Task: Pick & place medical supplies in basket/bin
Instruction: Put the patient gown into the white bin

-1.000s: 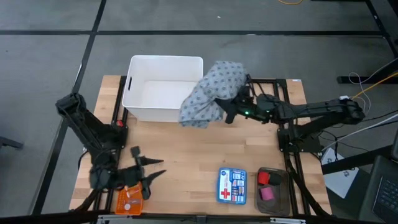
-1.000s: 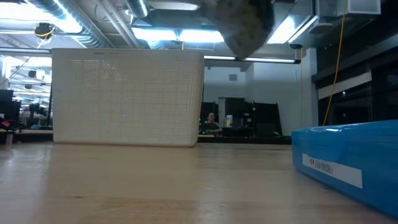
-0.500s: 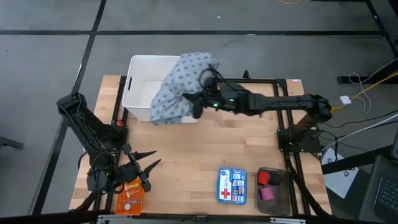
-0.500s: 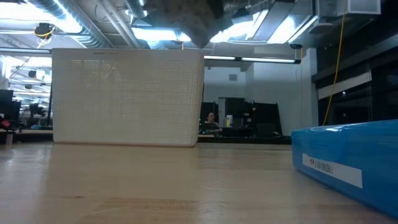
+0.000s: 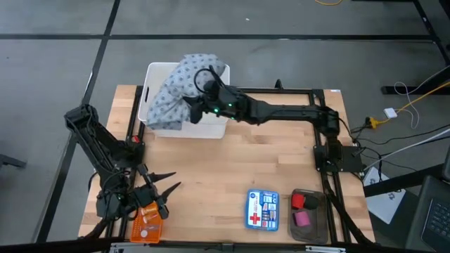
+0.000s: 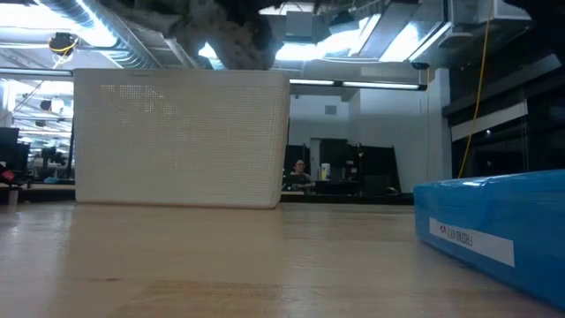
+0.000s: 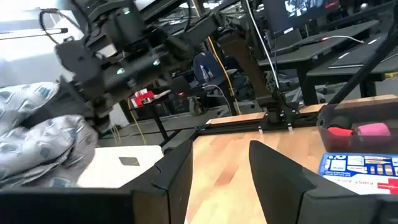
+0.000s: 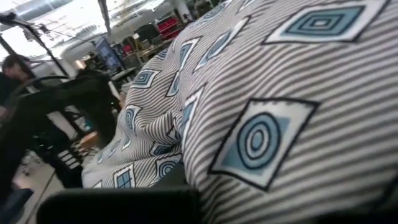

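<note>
My right gripper point(image 5: 202, 105) reaches from the table's right over the white bin point(image 5: 156, 74) and is shut on the grey-blue patterned cloth point(image 5: 176, 88). The bunched cloth fills the right wrist view point(image 8: 261, 112) and hangs just above the bin's rim in the low view point(image 6: 221, 31). My left gripper point(image 5: 160, 191) is open near the table's near left corner, beside an orange tray point(image 5: 146, 225) of tiny vials. Red and pink pieces point(image 5: 301, 209) lie in a dark tray at the near right. My right gripper holds the cloth in a bunch of several layers, coming level from the table's right. The cloth drapes over the fingers and hides the place of contact. It is lifted above the bin, its lower folds point(image 5: 163, 118) hanging slack over the bin's near wall.
A blue first-aid box point(image 5: 262, 209) lies near the table's near edge and shows large in the low view point(image 6: 494, 225). Bare wood spans the table's middle point(image 5: 232, 165). A black frame point(image 5: 320, 140) runs along the table's right side.
My right gripper has swung toward the table's left, carrying the cloth from beside the bin's right wall to above the bin. The cloth has stayed lifted and bunched, and now hangs over the bin's middle and near wall.
</note>
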Robot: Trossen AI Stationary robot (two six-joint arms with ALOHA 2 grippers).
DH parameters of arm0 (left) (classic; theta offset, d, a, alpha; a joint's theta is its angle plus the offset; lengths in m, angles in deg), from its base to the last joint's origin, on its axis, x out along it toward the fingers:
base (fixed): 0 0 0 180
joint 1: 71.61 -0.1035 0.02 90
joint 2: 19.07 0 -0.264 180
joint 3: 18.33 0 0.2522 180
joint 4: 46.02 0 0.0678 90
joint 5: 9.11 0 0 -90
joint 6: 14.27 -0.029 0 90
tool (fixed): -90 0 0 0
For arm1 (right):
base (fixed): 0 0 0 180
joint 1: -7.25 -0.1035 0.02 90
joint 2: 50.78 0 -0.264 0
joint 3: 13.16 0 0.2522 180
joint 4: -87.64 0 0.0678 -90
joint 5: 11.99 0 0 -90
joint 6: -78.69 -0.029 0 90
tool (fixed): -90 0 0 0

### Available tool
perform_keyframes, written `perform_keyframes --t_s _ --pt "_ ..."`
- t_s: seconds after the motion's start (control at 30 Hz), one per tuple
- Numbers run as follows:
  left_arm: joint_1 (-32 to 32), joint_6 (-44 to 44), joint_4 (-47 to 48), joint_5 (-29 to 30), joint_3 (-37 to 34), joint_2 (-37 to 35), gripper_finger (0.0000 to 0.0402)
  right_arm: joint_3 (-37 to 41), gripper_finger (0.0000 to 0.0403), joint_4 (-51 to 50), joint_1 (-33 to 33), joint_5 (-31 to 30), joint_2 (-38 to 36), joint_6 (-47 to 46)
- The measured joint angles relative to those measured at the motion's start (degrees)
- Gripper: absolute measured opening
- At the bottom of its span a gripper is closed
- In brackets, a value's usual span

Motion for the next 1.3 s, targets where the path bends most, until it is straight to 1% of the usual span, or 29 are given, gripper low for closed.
perform_keyframes --t_s 0.2,0.5,0.73,0.8,1.03,1.3 --pt "0.0 2.2 0.1 -2.3 0.0 0.0 0.0155 -4.2 0.0027 0.5 2.2 -0.7 4.7 -0.1" --pt "0.0 2.2 0.2 -2.4 0.0 0.0 0.0155 -4.4 0.0027 6.6 2.4 -11.7 8.4 -0.1" --pt "-1.1 3.0 0.2 -2.3 0.0 0.0 0.0155 -4.4 0.0027 14.6 1.5 -20.5 12.5 -0.4" --pt "-1.6 4.1 0.3 -2.3 0.0 0.0 0.0155 -4.4 0.0027 15.0 1.3 -21.3 13.3 -0.4" --pt "-2.8 7.9 3.9 -2.4 0.0 0.1 0.0155 -4.4 0.0027 16.0 1.0 -28.3 13.5 0.0" --pt "-3.2 8.2 4.3 -2.5 0.0 0.1 0.0155 -4.4 0.0027 16.7 1.7 -28.2 13.5 -0.5"
